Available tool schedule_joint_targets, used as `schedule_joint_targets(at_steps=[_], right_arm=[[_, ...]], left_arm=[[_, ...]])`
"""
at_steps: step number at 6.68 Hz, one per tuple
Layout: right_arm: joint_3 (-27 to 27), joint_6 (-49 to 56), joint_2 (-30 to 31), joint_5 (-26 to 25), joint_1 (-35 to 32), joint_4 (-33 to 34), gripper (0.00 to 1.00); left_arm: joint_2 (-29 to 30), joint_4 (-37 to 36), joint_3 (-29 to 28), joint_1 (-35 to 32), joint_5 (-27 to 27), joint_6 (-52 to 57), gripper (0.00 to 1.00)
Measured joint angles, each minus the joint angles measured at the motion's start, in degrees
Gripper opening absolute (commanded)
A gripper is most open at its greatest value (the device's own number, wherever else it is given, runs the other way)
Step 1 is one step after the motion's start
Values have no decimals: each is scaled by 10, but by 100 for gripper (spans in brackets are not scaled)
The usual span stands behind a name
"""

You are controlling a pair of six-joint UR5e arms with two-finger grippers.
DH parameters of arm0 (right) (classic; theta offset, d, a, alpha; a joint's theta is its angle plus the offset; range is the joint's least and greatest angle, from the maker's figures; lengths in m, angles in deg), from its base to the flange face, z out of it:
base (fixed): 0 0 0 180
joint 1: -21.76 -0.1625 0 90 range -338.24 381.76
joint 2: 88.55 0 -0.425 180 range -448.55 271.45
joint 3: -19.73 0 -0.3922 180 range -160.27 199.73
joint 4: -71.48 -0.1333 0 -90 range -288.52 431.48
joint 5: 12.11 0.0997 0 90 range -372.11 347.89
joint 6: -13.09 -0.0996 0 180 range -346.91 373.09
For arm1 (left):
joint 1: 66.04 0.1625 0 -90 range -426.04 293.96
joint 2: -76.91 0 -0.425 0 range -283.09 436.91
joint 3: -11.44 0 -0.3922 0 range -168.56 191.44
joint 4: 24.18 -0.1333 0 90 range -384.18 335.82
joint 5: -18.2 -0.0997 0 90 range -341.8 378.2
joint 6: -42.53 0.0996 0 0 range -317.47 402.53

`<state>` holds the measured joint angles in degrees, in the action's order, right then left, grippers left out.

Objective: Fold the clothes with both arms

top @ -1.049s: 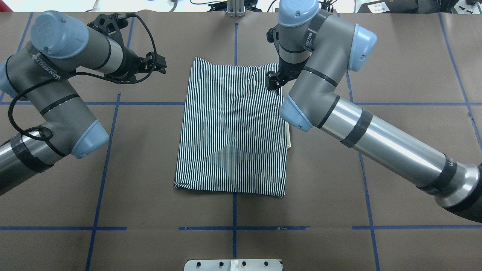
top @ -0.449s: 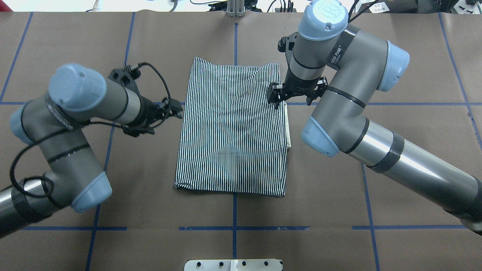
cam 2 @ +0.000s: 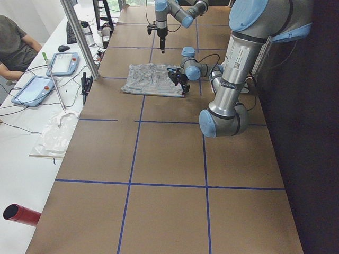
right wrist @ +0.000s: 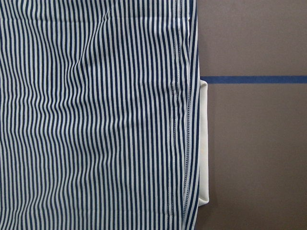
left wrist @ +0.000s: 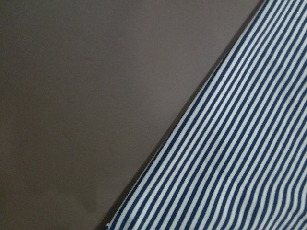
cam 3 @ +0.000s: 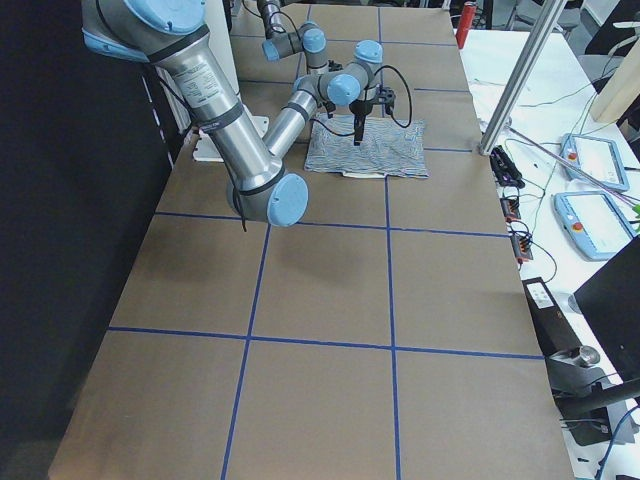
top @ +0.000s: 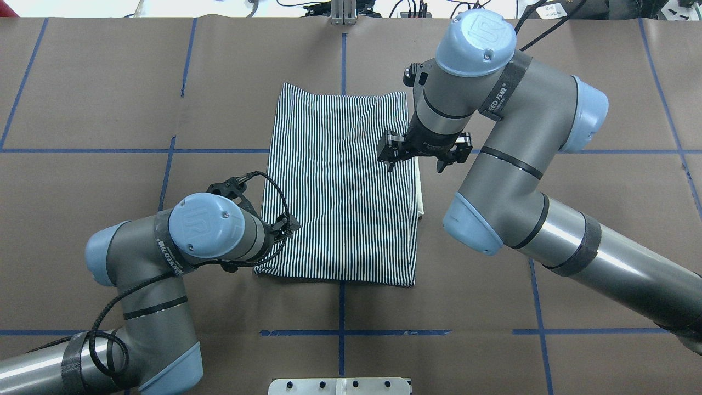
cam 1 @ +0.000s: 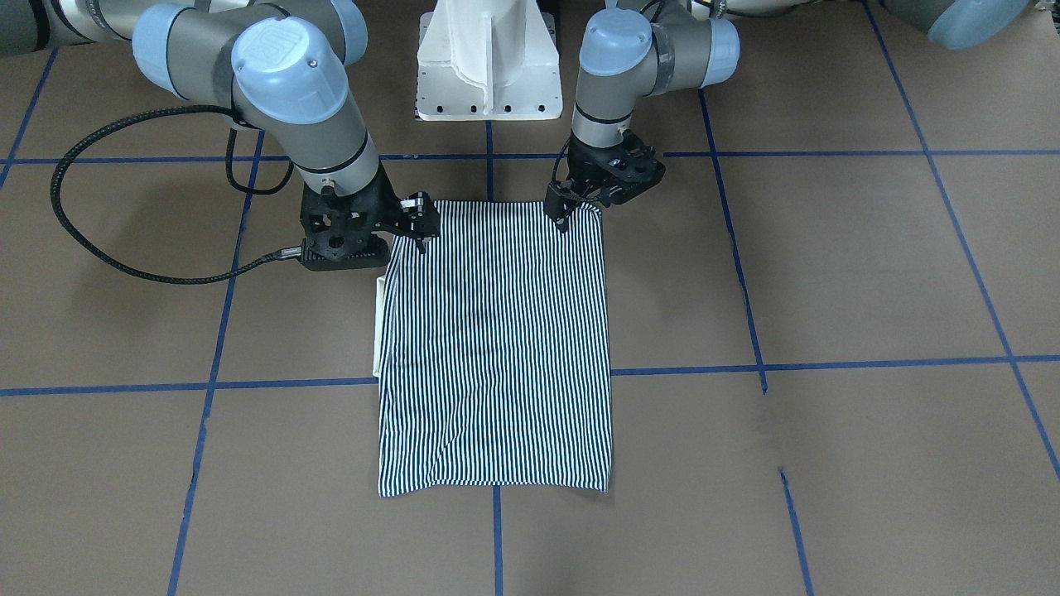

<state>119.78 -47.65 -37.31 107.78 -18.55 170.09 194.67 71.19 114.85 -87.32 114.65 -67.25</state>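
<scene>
The left jaws hang over the near left corner of the striped shirt [top: 340, 186], and they are spread wide. The shirt lies flat in the middle of the desk [top: 109, 82], already folded into a long block. I think one more fold is left, near end to far end. Farther along its right edge the right jaws are spread and hold nothing. Only the right wrist view shows the white collar [right wrist: 204, 143] up close

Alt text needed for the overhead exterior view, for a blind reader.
A folded navy-and-white striped shirt lies flat on the brown table. The left tool is at its near-left edge; the right tool hangs over its right edge.
</scene>
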Motion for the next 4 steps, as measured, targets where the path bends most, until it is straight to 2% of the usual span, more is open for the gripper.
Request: schedule_joint_targets(at_steps=[2, 3, 4], right_arm=[[2, -5, 0, 0, 1, 0, 100], [3, -5, 0, 0, 1, 0, 100], [3, -5, 1, 0, 1, 0, 100]], left_arm=[[-4, -2, -8, 3, -4, -2, 92], [-4, -3, -10, 3, -5, -2, 86], [-4, -3, -13, 3, -5, -1, 71]])
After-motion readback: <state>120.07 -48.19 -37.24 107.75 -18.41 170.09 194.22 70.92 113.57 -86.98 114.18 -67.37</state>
